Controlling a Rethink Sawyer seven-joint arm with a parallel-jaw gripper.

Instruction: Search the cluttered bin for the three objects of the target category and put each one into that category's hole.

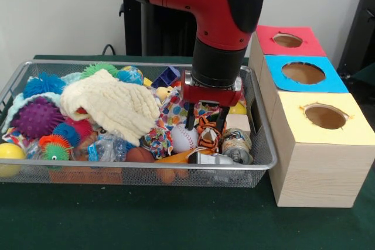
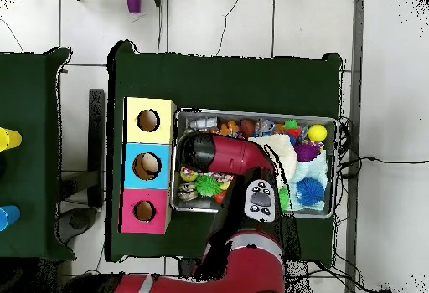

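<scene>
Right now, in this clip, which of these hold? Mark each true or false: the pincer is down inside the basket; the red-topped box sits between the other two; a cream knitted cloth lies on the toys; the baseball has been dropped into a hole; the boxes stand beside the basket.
1. The pincer is down inside the basket. True.
2. The red-topped box sits between the other two. False: the blue-topped box is in the middle.
3. A cream knitted cloth lies on the toys. True.
4. The baseball is in a hole. False: it lies in the basket.
5. The boxes stand beside the basket. True.
</scene>
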